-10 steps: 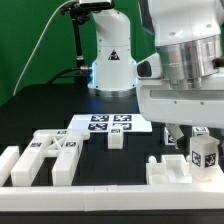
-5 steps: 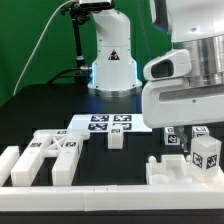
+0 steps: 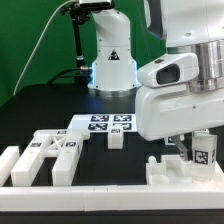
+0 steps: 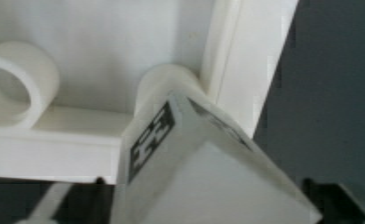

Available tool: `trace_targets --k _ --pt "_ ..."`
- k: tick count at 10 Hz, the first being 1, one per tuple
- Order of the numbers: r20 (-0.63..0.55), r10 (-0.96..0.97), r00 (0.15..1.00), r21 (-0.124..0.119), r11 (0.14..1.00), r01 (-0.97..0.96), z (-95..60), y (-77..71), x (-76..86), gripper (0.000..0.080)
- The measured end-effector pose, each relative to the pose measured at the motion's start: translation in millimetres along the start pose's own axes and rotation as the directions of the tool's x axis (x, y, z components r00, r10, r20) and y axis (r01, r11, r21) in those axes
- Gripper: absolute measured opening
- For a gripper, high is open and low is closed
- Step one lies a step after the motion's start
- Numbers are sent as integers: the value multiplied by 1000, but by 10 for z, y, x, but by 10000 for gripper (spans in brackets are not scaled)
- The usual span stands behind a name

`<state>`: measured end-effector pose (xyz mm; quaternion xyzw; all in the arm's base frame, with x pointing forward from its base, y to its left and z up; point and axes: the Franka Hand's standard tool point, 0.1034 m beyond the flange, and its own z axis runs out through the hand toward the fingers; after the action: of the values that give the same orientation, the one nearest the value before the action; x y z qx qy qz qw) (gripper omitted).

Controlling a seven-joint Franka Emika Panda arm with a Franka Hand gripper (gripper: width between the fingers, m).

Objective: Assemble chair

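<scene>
The chair lies in loose white tagged parts. One upright tagged block point(image 3: 206, 151) stands on a flat white panel point(image 3: 172, 175) at the exterior view's right. My gripper point(image 3: 197, 147) has come down over this block, and the arm's big hand is just above its top. In the wrist view the same block point(image 4: 193, 150) fills the space between my two dark fingers point(image 4: 65, 203), which stand one on each side with a thin gap. The gripper point(image 4: 200, 206) is open around the block. Behind it are the panel's raised wall point(image 4: 237, 55) and a round ring shape point(image 4: 12, 85).
Several notched chair parts point(image 3: 50, 157) lie at the exterior view's left. A small white block point(image 3: 116, 139) sits before the marker board point(image 3: 104, 123). A low white border rail point(image 3: 100, 196) runs along the front. The arm's base point(image 3: 112, 60) stands at the back.
The hand has turned above the upright tagged block, now covering the small tagged pieces behind it. The fingers have moved farther apart on either side of the block.
</scene>
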<state>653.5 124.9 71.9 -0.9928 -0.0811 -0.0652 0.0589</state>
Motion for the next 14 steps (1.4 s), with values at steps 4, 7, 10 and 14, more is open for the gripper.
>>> trace_targets --k 4,7,10,14 --pt "1 210 978 9 978 -210 2 -18 0 101" --pt "5 377 926 16 926 -377 3 -38 0 6" --pt "6 336 942 14 942 -337 -19 -25 8 1" --pt "47 117 992 6 993 -117 -308 28 56 190"
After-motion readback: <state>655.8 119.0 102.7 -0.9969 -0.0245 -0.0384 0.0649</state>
